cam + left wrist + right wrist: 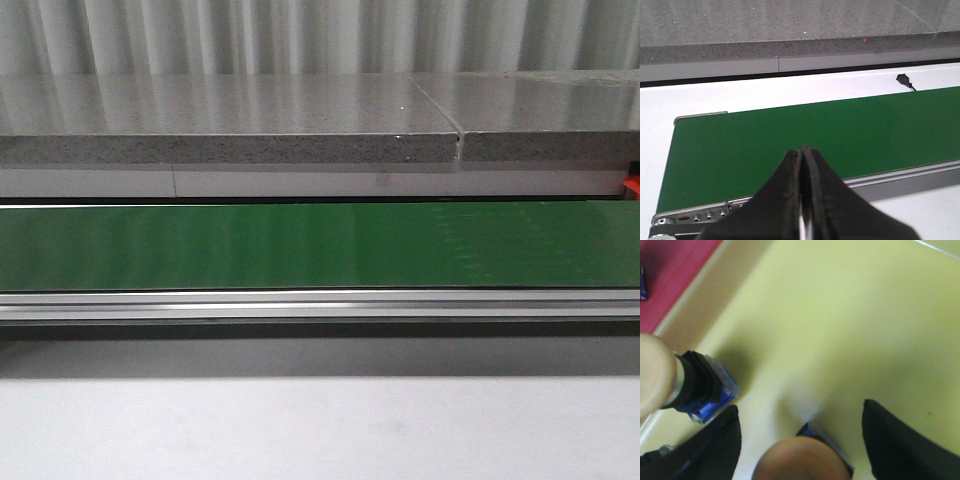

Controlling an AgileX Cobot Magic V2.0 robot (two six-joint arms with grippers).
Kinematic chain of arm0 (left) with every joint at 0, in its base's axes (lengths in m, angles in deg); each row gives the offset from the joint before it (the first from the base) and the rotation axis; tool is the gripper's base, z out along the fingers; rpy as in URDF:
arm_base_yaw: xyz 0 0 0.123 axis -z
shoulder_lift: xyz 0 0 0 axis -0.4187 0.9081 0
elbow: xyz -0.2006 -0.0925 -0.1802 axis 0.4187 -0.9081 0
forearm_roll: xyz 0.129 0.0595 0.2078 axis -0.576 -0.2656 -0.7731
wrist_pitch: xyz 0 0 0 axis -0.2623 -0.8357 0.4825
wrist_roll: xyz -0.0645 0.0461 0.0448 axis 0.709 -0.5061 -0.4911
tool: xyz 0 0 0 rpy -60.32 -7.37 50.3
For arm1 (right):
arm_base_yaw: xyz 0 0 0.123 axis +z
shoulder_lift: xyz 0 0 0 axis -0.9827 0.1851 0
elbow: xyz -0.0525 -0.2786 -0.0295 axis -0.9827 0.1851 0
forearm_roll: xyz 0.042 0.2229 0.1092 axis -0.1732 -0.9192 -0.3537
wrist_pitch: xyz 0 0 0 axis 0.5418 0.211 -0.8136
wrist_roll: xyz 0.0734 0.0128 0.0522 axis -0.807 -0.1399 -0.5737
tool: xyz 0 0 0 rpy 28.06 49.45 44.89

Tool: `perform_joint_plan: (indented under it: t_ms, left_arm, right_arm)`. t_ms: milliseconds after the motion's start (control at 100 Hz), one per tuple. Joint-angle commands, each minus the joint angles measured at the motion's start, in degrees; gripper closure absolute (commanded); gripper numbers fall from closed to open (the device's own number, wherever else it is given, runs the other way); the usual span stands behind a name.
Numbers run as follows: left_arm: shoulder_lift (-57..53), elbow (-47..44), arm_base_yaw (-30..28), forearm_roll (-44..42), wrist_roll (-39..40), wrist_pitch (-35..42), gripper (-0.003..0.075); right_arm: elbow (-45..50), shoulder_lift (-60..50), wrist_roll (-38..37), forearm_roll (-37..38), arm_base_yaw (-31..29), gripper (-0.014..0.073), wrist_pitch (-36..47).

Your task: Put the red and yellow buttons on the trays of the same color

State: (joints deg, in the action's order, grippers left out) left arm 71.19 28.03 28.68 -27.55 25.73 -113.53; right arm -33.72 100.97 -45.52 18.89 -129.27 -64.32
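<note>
Two buttons are showing in the right wrist view, both blurred and cut off by the frame. One button [802,457] is sitting on the yellow tray [850,330] between the spread fingers of the right gripper [801,440], untouched. Second button [687,385] is lying beside it. Left gripper [802,165] is hovering over the green belt [805,135], jaws pressed together, holding nothing.
</note>
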Motion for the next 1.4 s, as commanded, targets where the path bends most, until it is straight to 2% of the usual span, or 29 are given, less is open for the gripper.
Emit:
perform_joint_plan:
  t_ms: [0,170,310,600,760,880,1080,1180,1390]
  left_arm:
    - [0.26,1.6,0.49,1.31,0.1,3.78,0.0741]
    - [0.26,1.6,0.49,1.31,0.1,3.78,0.0741]
    - [0.26,1.6,0.49,1.31,0.1,3.78,0.0741]
    - [0.26,1.6,0.49,1.31,0.1,3.78,0.0741]
    - [0.26,1.6,0.49,1.31,0.1,3.78,0.0741]
    - [0.26,1.6,0.49,1.31,0.1,3.78,0.0741]
    - [0.26,1.6,0.49,1.31,0.1,3.78,0.0741]
    - [0.26,1.6,0.49,1.31,0.1,3.78,0.0741]
    - [0.26,1.6,0.49,1.31,0.1,3.78,0.0741]
  right_arm:
    - [-2.66,-3.58,0.15,-0.42,-0.06,0.0062,2.44]
    - [-6.19,-8.32,0.1,-1.61,0.17,0.0062,0.34]
    - [-8.41,-12.66,0.1,-2.34,3.56,0.0064,-0.19]
    - [-9.36,-21.29,2.31,-2.29,20.32,0.0064,1.37]
    - [-9.26,-25.65,3.15,-2.29,29.47,0.0064,-0.95]
    - [-9.2,-28.87,6.55,-2.02,36.66,0.0064,-3.33]
    - [-9.2,-35.08,11.26,-1.87,43.1,0.0069,-7.04]
    - [-9.13,-38.48,12.54,-1.33,43.63,0.0116,-10.84]
    - [-4.59,-46.82,13.34,-0.19,43.69,0.0312,-15.69]
